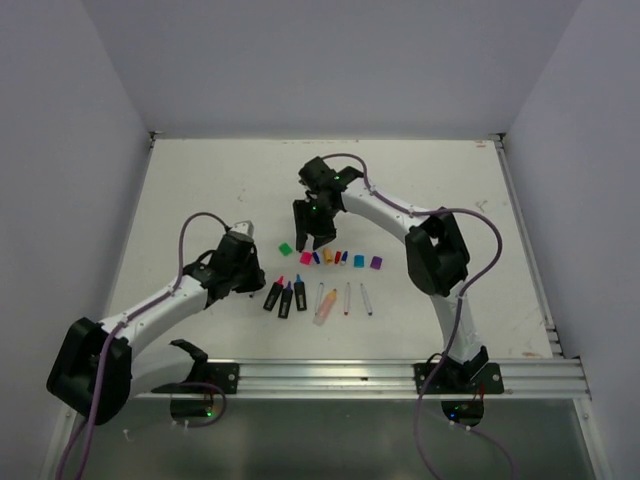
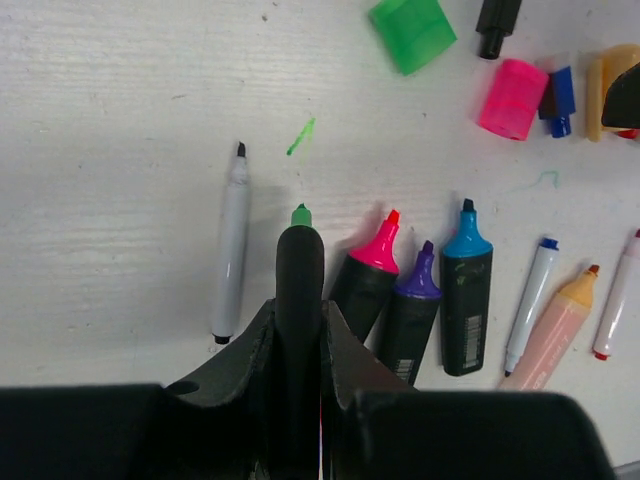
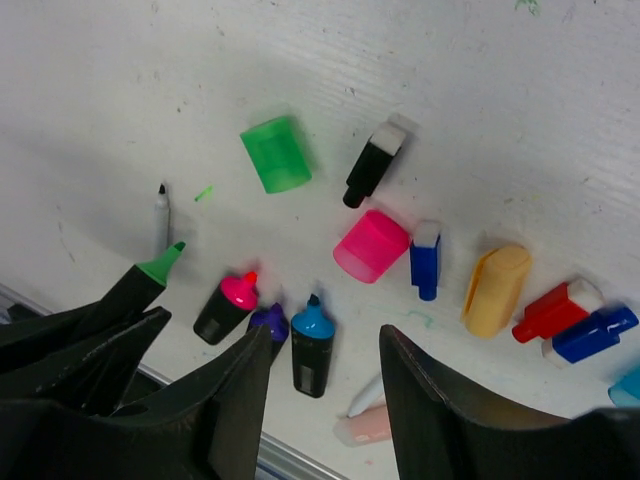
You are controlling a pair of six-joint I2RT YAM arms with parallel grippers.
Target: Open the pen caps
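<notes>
The green cap lies loose on the table, at the left end of the far row of caps, with the pink cap and blue cap to its right. Its green-tipped highlighter is bare and clamped in the left gripper, just left of the pink highlighter in the near row. The right gripper hangs spread and empty above the caps. Every pen in view looks uncapped, so this seems the last step: lower the highlighter beside the others, then let go.
</notes>
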